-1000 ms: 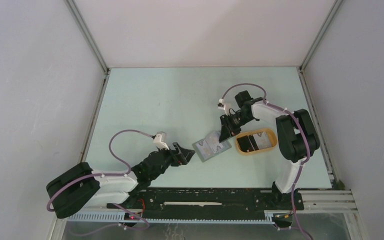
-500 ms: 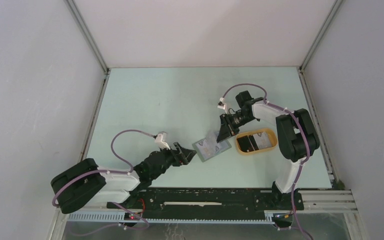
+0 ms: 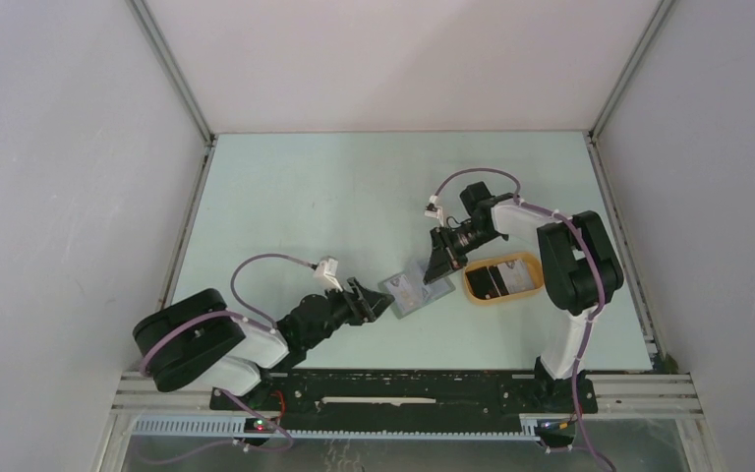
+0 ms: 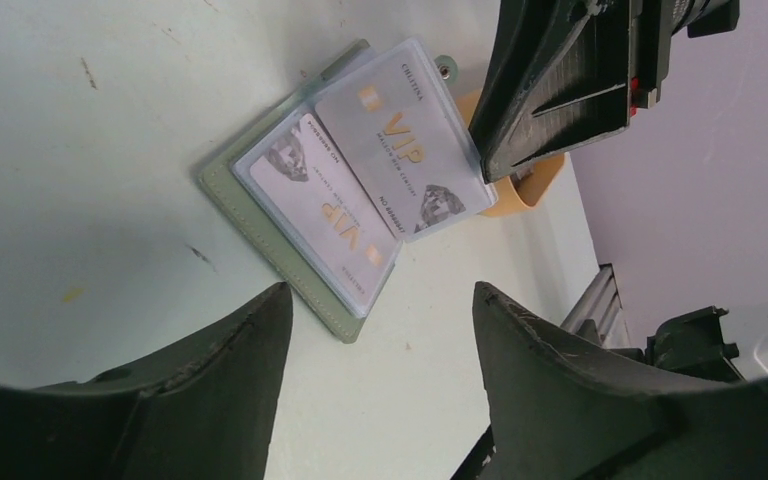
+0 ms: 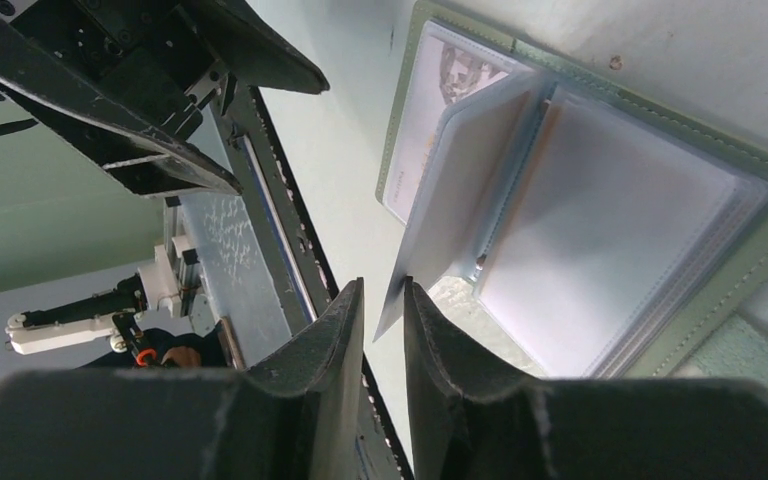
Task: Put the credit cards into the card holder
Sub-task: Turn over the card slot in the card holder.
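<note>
Ok, mid-task. The card holder (image 3: 413, 289) lies open on the bench (image 3: 305, 197), just ahead of the left end effector (image 3: 372, 303) and directly under the right end effector (image 3: 439, 264). Two pale credit cards (image 4: 332, 208) sit in its pockets, VIP print showing.

Right end effector is narrow and looks pinched on the edge of a clear sleeve (image 4: 400, 140), with that leaf tilted up off the holder. Left end effector is wide with nothing between the fingers; the holder's near edge is just beyond its tips, not touching.

More cards, one black (image 3: 490, 281) and one pale, are in the tan tray (image 3: 503, 299) just beside the right end effector.

Step, my read: the leaf is held up to expose a free pocket. Next probably calls for the left to pin the holder's near edge so it can't slide, then a card fetched from the tray.
</note>
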Controlling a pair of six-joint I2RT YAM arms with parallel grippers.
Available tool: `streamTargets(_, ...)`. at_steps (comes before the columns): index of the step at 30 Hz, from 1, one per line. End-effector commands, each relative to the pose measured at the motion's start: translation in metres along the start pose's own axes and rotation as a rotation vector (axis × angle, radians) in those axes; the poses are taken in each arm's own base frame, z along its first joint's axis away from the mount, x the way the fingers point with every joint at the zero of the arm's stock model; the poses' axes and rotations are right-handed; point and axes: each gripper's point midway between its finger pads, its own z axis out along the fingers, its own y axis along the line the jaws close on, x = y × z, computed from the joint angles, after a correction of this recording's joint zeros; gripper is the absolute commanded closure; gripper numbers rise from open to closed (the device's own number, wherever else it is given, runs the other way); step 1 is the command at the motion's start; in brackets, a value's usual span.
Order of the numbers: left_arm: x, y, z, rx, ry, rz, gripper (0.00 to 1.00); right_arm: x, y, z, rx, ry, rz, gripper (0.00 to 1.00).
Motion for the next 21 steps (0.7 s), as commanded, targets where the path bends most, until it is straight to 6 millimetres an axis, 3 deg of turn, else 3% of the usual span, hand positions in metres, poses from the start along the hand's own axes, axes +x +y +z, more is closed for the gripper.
streamTargets(1, -0.016, -0.03, 0.009, 0.113, -0.055, -0.06, 0.3, -0.004, 0.013, 0.003, -0.051, 0.007, -0.008, 0.71)
streamTargets(17, -0.01, -0.028, 0.032, 0.102, -0.016, -0.098, 0.35, 0.0, 0.014, 0.01, -0.061, 0.035, 0.013, 0.78)
streamTargets(21, -0.01, -0.026, 0.034, 0.1, -0.014, -0.102, 0.36, 0.0, 0.015, 0.01, -0.064, 0.032, 0.011, 0.71)
